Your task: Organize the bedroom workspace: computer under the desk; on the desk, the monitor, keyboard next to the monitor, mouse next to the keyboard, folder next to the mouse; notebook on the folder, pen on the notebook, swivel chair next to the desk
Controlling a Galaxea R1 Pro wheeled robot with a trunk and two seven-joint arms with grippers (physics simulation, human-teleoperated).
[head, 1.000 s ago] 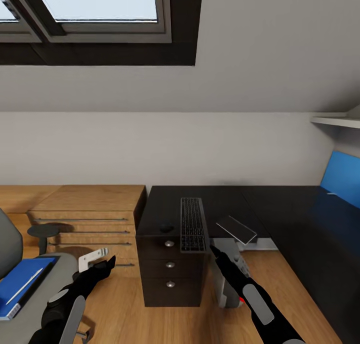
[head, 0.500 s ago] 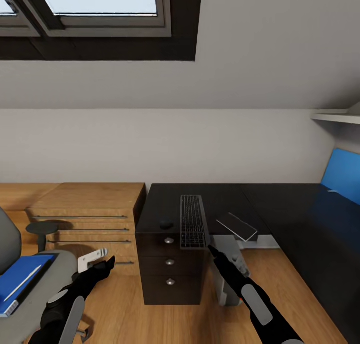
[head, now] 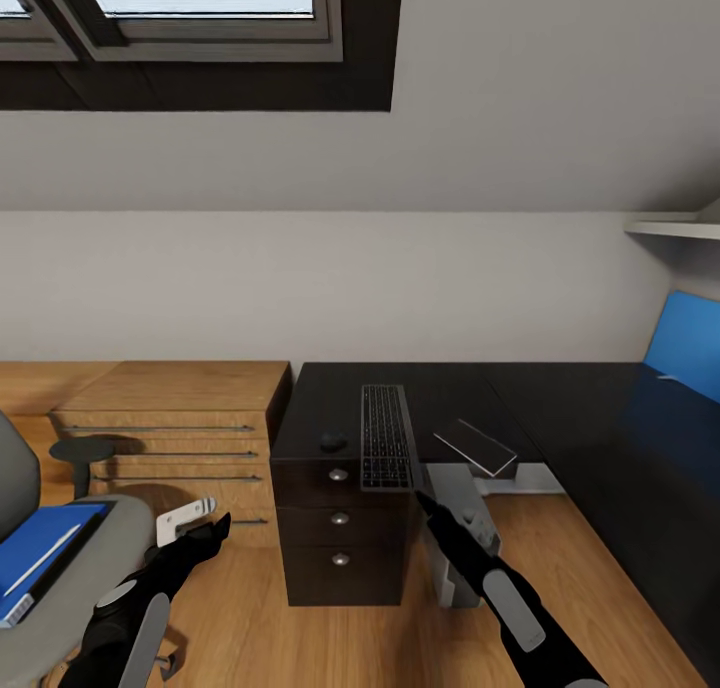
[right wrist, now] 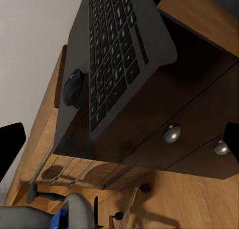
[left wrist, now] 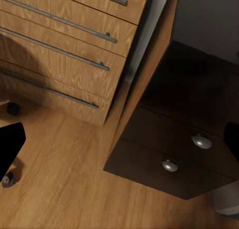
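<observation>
The black tabletop fills the middle and right of the head view, with its dark three-drawer unit at lower centre. The keyboard lies lengthwise on it, its near end poking out past the front edge above the drawers. The mouse sits just beside the keyboard, towards the frame's left, close to the same edge. The notebook is tilted at the tabletop's front edge, right of the keyboard, part of it hanging over. Beneath that edge stands the light-grey computer, on the floor just right of the drawer unit.

At far left the swivel chair carries the blue folder on its seat, with the pale pen lying on top of the folder. Light wooden cabinets stand against the wall between chair and tabletop. A blue panel shows at the right edge.

The right gripper points at the near end of the keyboard, just below it and in front of the computer; its jaws look wide open with nothing in them. The left gripper hangs low over the floor between chair and drawers; its jaws also look wide open and empty.
</observation>
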